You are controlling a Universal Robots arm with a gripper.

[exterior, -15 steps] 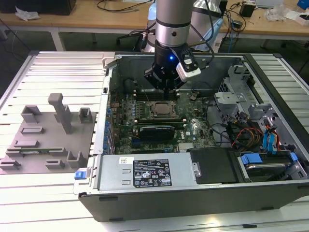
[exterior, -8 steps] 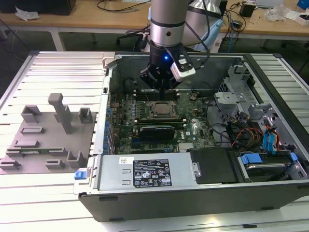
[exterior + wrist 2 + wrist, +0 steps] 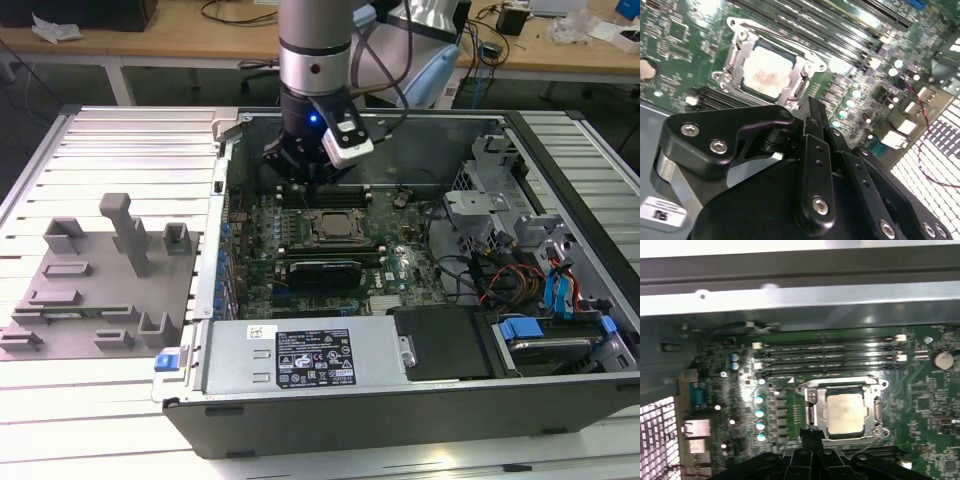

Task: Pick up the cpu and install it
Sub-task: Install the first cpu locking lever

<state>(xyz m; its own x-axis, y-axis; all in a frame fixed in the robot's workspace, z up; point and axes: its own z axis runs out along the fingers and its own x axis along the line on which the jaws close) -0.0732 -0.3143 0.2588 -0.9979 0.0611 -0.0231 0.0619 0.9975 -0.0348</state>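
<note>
The gripper's [image 3: 810, 433] two fingertips are drawn together with nothing between them, and in both wrist views they hang over the motherboard [image 3: 920, 405], just off one edge of the socket frame [image 3: 811, 412]. The cpu [image 3: 844, 412] is out of their grasp. It lies flat in that socket with its pale metal top facing up and the silver frame close around all four of its edges, which leaves only a narrow dark margin at its sides. In the second wrist view the gripper [image 3: 814, 107] has its dark links spread wide behind the tips, and the cpu [image 3: 766, 70] lies a short way beyond them. The rows of memory slots [image 3: 830, 352] run along the far edge of the socket, and a line of round capacitors [image 3: 760, 412] stands near the fingertips on the board. In the exterior view the gripper [image 3: 300, 178] hovers apart from the cpu [image 3: 335, 225], between it and the far wall of the open case [image 3: 440, 118], so the room behind the arm is narrow. Toward the exterior view's right the drive cage [image 3: 480, 205] and cables crowd the board's edge. The power supply [image 3: 300, 360] closes off the near side. A grey fixture tray [image 3: 90, 290] lies outside the case on the slatted table [image 3: 100, 140], at the exterior view's left.
</note>
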